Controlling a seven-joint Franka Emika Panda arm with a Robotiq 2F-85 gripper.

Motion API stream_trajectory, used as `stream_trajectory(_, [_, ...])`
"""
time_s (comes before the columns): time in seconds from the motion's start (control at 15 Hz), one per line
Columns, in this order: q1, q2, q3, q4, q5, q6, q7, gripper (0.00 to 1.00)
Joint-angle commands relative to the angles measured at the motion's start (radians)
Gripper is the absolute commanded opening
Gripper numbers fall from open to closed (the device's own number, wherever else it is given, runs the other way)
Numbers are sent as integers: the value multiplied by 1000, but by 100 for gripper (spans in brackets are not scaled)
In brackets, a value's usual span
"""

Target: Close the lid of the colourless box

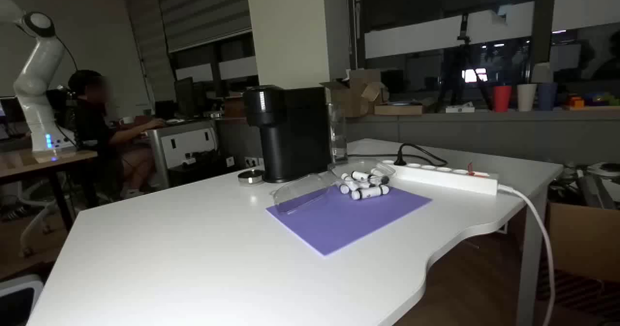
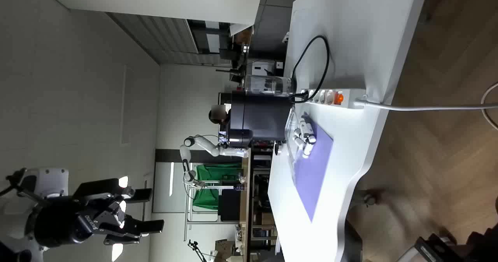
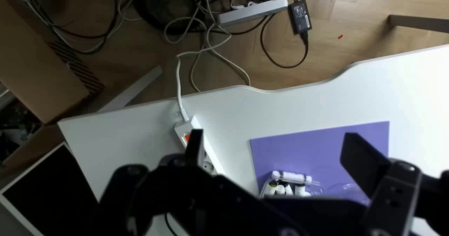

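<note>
The colourless box point(image 1: 334, 167) lies on the purple sheet beside the black machine. Its see-through lid point(image 1: 299, 197) is open, tilted out to one side. The box holds several small white bottles point(image 1: 370, 192), one at its near edge. In an exterior view turned sideways, the box point(image 2: 291, 127) and bottles point(image 2: 308, 149) show beside the machine. In the wrist view, part of the box point(image 3: 317, 189) and lid point(image 3: 350, 190) shows; the gripper body hides the rest. My gripper point(image 2: 151, 211) is open and empty, high above the table; its fingers spread wide in the wrist view point(image 3: 274, 141).
The tall black machine point(image 1: 302, 127) stands right behind the box. A white power strip point(image 1: 445, 179) with a black plug and cable point(image 1: 426, 147) lies beside it. A round metal tin point(image 1: 251, 177) is near the machine's foot. The purple sheet point(image 1: 339, 224) lies on the white table point(image 1: 193, 258).
</note>
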Motion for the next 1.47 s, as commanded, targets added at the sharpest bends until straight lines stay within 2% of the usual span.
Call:
stream_trajectory(0.0, [8, -1, -5, 3, -4, -3, 4, 100])
stream_trajectory(0.67, [8, -1, -5, 3, -4, -3, 4, 100])
stream_trajectory(1.0, [71, 66, 38, -78, -137, 186, -106, 100])
stream_trajectory(1.27, [122, 184, 73, -141, -219, 371, -157, 100])
stream_trajectory(1.4, [122, 268, 109, -152, -291, 484, -151, 100])
